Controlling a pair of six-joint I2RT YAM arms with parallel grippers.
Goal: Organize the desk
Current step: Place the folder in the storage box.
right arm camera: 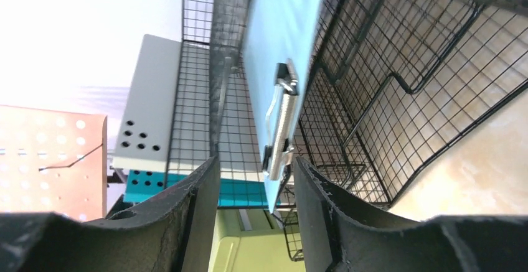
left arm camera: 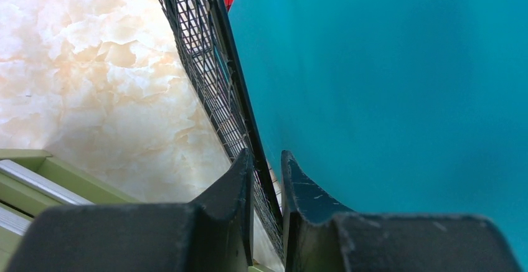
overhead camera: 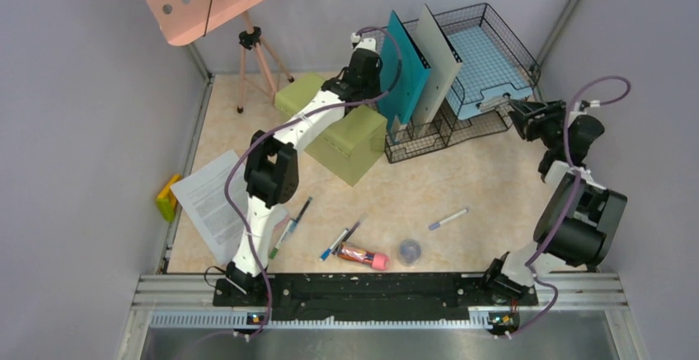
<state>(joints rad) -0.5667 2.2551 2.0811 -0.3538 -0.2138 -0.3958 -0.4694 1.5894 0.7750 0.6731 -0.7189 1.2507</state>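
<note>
Desk [overhead camera: 494, 187] with loose pens [overhead camera: 448, 218], a sheet of paper [overhead camera: 210, 199] and a green box [overhead camera: 350, 142] on it, and a wire rack [overhead camera: 462, 125] at the back.
The left gripper [left arm camera: 266, 172] is up at the wire rim of the rack, beside the teal folder [overhead camera: 408, 67]. Its fingers are almost shut, and I cannot tell if they pinch the rim. The right gripper [right arm camera: 255, 178] is half open and holds nothing. It points at the metal clip [right arm camera: 283, 122] of the blue clipboard [right arm camera: 280, 29].
</note>
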